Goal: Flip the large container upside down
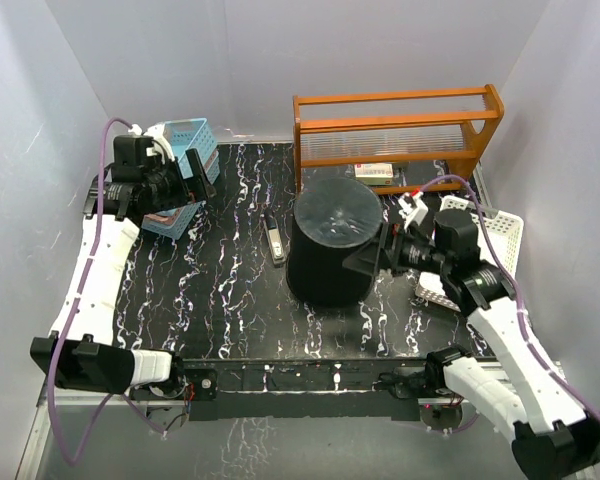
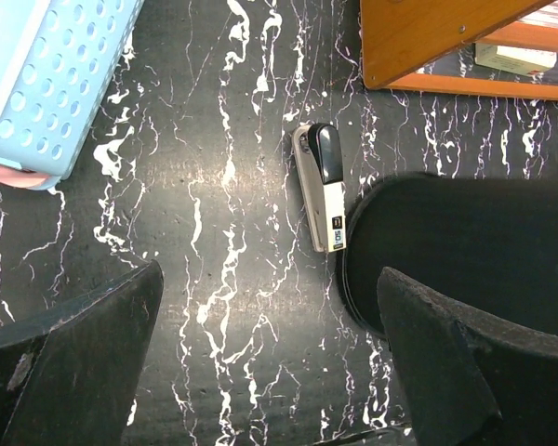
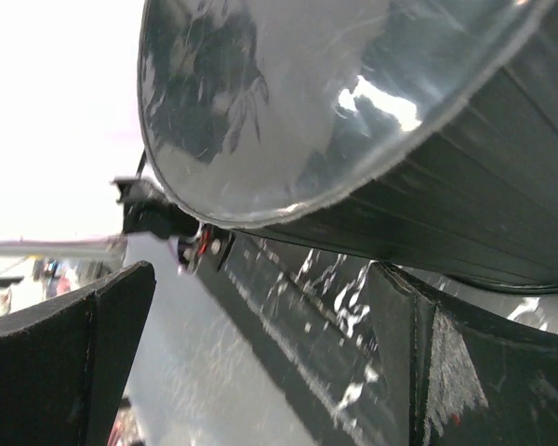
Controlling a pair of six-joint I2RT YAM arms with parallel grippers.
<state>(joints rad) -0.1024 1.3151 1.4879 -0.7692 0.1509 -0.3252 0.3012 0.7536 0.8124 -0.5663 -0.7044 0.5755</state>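
Tabletop [image 1: 220,300] of black with white marble veining, closed in by plain white walls [image 1: 180,60] on the left, far and right sides. Near the middle stands the large container [image 1: 330,235], closed flat face up, with a wooden rack [image 1: 395,130] beyond it at the far edge. A blue basket [image 1: 192,150] sits far left, a white basket [image 1: 502,238] at the right. Only the overhead view shows both arms. The right gripper [image 3: 260,316] is just beside the container's right wall, fingers spread apart, holding nothing; its wrist view shows the glossy flat face and ribbed side close up. The left gripper [image 2: 270,316], jaws wide and empty, hangs over the table; its wrist view shows a stapler [image 2: 321,186] lying just left of the container
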